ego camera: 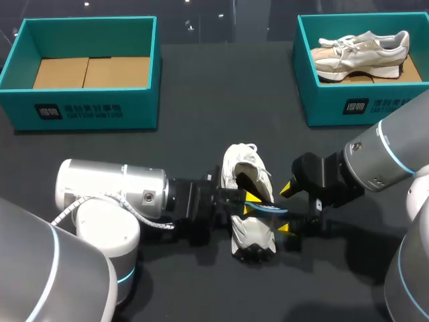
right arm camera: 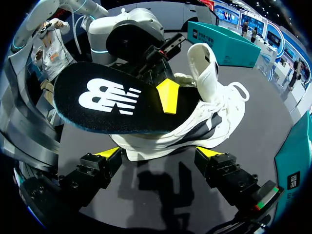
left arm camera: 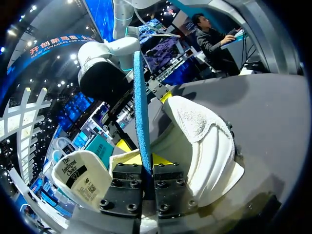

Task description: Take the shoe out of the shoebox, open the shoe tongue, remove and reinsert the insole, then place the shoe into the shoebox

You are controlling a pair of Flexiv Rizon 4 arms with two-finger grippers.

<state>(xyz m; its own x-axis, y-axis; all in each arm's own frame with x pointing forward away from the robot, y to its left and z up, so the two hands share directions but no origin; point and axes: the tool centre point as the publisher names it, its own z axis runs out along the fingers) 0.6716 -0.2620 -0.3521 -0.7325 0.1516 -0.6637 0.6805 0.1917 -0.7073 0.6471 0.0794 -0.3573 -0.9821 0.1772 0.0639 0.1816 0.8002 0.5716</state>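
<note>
Overhead, the shoe (ego camera: 251, 231) is lying on the desk (ego camera: 201, 134) between the arms, well apart from the left box (ego camera: 87, 111) and from the right box (ego camera: 335, 107), which is holding a second shoe (ego camera: 362, 50). The left end effector (ego camera: 251, 203) is sitting at the shoe's opening, pinching the insole (ego camera: 268, 208), whose blue edge is sticking out toward the right end effector (ego camera: 287, 209), spread just beside the shoe. Along the left wrist, the insole is showing edge-on as a thin blue strip clamped between the two fingers and rising ahead of them, with the shoe's white lining just beside it. Gripping the flat faces is probably keeping the floppy piece steerable. From the right wrist, the insole's black face is hovering above the shoe, a yellow tip of the left arm pressing on it, while the tongue (right arm camera: 202, 61) is standing up off the opening, likely leaving the insole a free path. The right fingers are gaping just short of the shoe's sole, touching nothing visible, seemingly placed to steady it. Whether the insole is coming out or going back, I cannot tell.
</note>
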